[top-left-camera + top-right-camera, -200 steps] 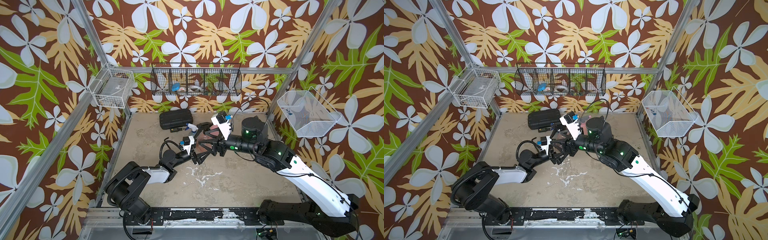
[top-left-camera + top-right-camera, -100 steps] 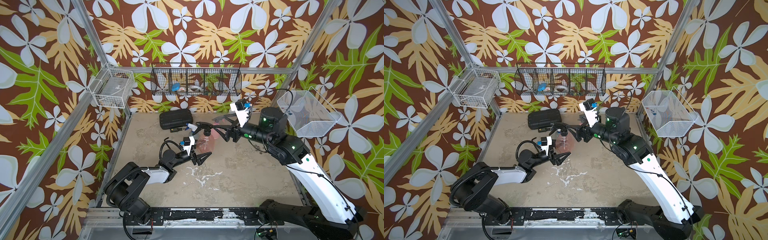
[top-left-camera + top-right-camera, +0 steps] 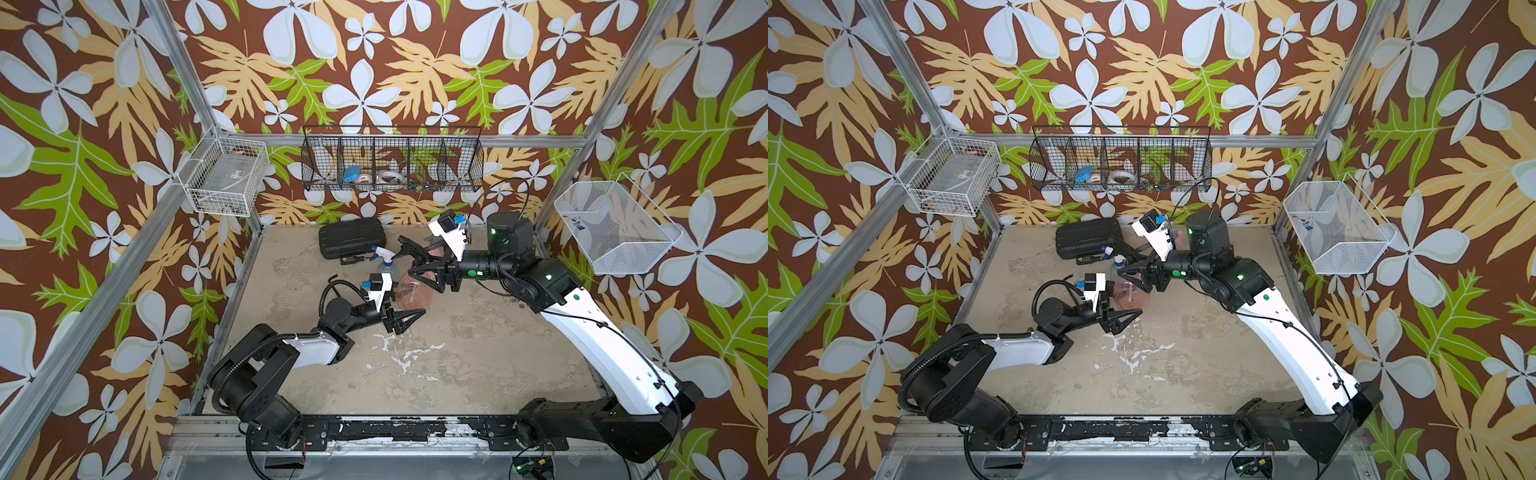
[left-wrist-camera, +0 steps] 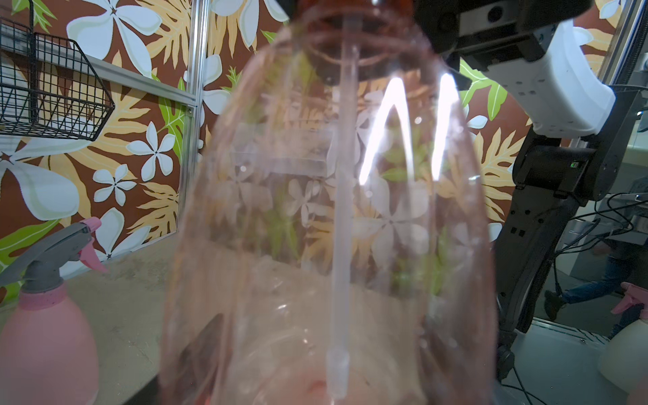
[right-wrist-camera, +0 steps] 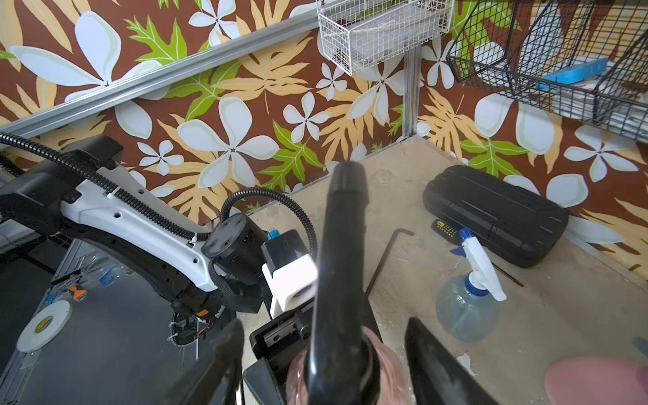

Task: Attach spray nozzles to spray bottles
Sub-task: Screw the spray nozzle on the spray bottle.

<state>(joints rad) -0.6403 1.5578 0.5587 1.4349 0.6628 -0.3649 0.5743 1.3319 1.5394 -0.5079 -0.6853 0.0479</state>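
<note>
Since half a second earlier, the right arm had moved only a little, staying at the bottle, while the left arm had not shifted. On the left, the left gripper point(image 3: 415, 307) had its fingers partly closed on the lower body of the orange bottle point(image 3: 413, 291), which it held in the air above the middle of the counter. The black nozzle point(image 5: 342, 245) sat on the bottle's neck, with its dip tube point(image 4: 342, 210) hanging down inside. To the right, the right gripper point(image 5: 324, 322) was open and held nothing.

The step in hand looked to be tightening that nozzle. Doing it well likely meant the left fingers stopping the bottle from turning. The right fingers point(image 5: 431, 357) would close squarely on the collar point(image 5: 336, 371) rather than higher up, then twist about the neck's axis without tipping the bottle. The collar lay between the right fingers with a clear gap on each side, and neither finger touched it.
</note>
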